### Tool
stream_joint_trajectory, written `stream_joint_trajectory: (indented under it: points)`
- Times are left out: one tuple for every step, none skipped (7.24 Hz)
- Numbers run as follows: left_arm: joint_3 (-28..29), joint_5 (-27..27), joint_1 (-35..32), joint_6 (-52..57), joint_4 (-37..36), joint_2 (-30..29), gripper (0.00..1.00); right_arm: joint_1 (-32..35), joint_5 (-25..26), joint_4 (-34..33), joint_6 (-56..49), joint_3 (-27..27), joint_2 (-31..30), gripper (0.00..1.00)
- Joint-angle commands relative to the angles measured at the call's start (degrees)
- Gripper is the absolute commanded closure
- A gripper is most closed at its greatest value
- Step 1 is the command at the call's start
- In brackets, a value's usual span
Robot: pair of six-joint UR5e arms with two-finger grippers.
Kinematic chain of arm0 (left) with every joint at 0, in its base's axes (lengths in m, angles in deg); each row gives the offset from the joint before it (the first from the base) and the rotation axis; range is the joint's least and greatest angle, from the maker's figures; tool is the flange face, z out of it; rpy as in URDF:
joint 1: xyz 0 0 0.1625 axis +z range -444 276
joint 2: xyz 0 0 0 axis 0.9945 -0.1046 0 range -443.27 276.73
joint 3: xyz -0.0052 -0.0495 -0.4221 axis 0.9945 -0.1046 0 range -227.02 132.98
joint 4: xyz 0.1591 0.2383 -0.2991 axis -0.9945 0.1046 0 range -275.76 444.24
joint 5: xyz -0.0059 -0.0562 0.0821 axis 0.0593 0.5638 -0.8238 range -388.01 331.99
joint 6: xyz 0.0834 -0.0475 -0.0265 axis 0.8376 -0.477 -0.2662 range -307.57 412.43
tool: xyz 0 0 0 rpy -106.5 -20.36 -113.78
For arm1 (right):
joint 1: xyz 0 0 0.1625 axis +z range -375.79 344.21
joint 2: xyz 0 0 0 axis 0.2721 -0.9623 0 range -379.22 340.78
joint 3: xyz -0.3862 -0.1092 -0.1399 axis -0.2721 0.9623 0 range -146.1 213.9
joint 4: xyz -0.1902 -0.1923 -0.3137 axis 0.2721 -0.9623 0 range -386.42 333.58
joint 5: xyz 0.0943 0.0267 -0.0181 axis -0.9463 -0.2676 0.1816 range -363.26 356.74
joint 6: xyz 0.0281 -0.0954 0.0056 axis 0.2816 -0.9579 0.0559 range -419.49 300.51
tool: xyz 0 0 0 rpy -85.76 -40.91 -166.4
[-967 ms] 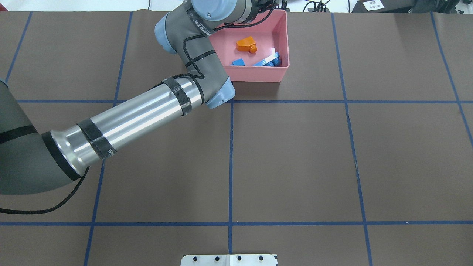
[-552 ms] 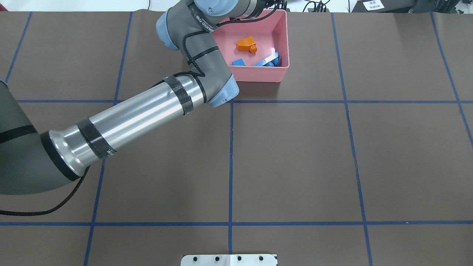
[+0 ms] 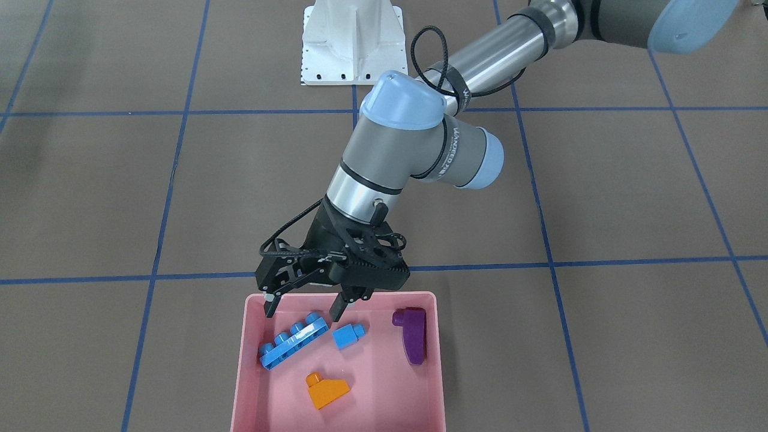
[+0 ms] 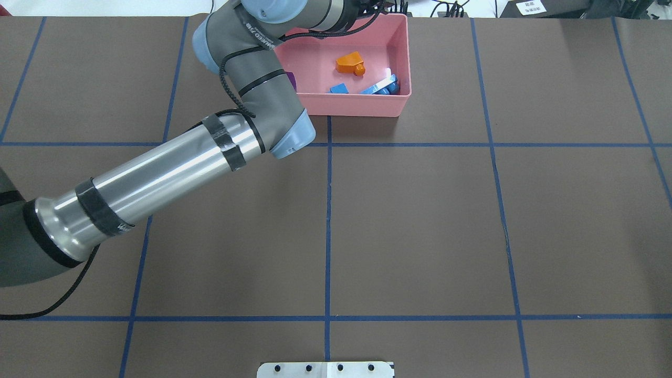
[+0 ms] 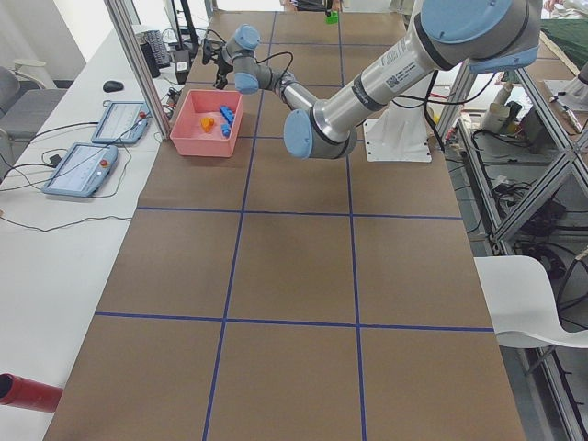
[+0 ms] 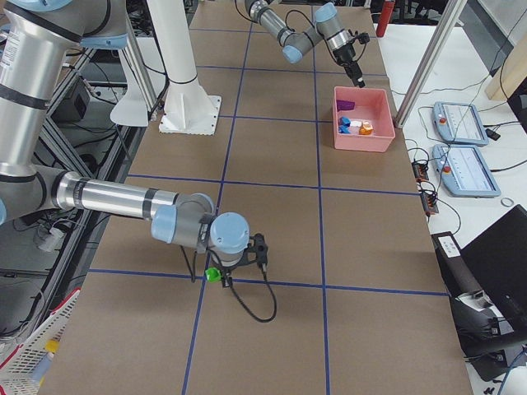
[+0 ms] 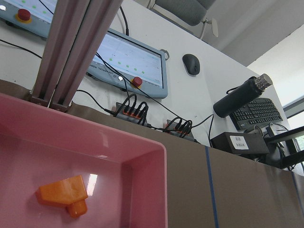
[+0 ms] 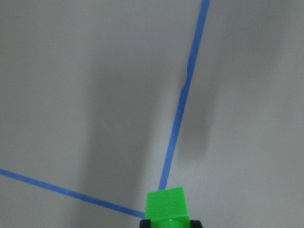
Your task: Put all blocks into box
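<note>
The pink box (image 3: pixel 240 360) holds the orange sloped brick (image 3: pixel 327 390), the small blue cube (image 3: pixel 347 335), the long blue bar (image 3: pixel 294 342) and the purple curved brick (image 3: pixel 413 336). My left gripper (image 3: pixel 306 305) is open and empty, just above the box's robot-side rim, over the blue bar. The left wrist view shows the orange brick (image 7: pixel 61 192) inside the box (image 7: pixel 142 152). My right gripper (image 8: pixel 168 222) is shut on the green brick (image 8: pixel 166 205) above a blue tape crossing, far from the box; the exterior right view shows this gripper (image 6: pixel 221 276) too.
The white robot base (image 3: pixel 351 42) stands mid-table. Beyond the box, off the mat, are a metal post (image 7: pixel 71 52), tablets (image 7: pixel 128 61) and cables. Brown mat with blue tape lines (image 4: pixel 328 226) covers the table.
My left arm's elbow and wrist have swung to the left in the overhead view, which uncovers the purple brick in the box. The bricks in the box have not moved.
</note>
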Motion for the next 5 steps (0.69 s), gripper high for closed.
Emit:
stream_joint_trajectory:
  points:
    - [-6.74,5.13,-3.07,0.34,-1.94,7.56,0.00,1.23,0.84,-18.98,1.19,-0.90,21.31,1.00]
    - [-8.85,10.48,-6.74,1.30,-4.05,10.11,0.00,0.97,2.24,-25.68,6.68,1.20,32.73,1.00]
    - [-11.48,14.45,-10.09,5.92,-4.33,15.27,0.00,-1.99,2.16,-26.27,13.00,3.13,40.41,1.00]
    - [-13.16,19.10,-14.65,12.67,-5.03,20.54,0.00,-6.28,2.25,-25.76,21.24,4.19,45.80,1.00]
    - [-16.65,23.06,-20.09,17.78,-6.08,26.69,0.00,-11.03,2.43,-24.01,30.55,6.12,51.94,1.00]
